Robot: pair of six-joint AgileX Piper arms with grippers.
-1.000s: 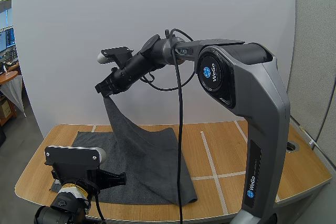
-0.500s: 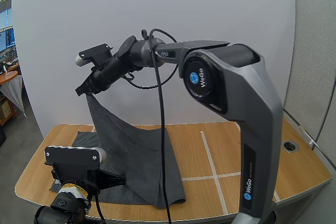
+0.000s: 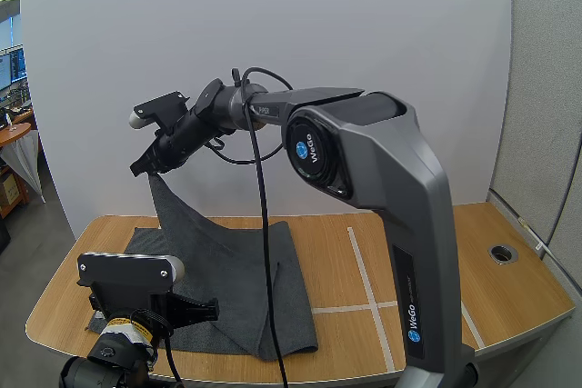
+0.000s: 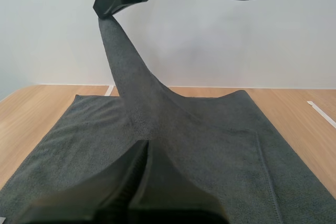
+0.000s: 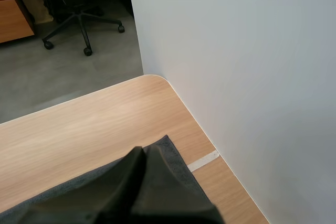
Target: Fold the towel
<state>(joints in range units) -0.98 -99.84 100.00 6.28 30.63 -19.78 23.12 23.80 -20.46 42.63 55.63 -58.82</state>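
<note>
Wooden table (image 3: 409, 252): dark grey towel (image 3: 227, 270) spread on its left half, one corner rising in a taut peak, long axis leaning up-left. Right gripper (image 3: 145, 165), high above the table, pinches that corner. Left gripper (image 4: 144, 150), low at the table's near-left edge, fingers pressed together.

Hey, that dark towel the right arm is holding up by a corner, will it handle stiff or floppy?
Probably very floppy: below the right gripper the towel sags in a soft drape, the rest lying flat on the table. Likely light, since a corner pinch carries it. Its napped surface may drag rather than slide.
</note>
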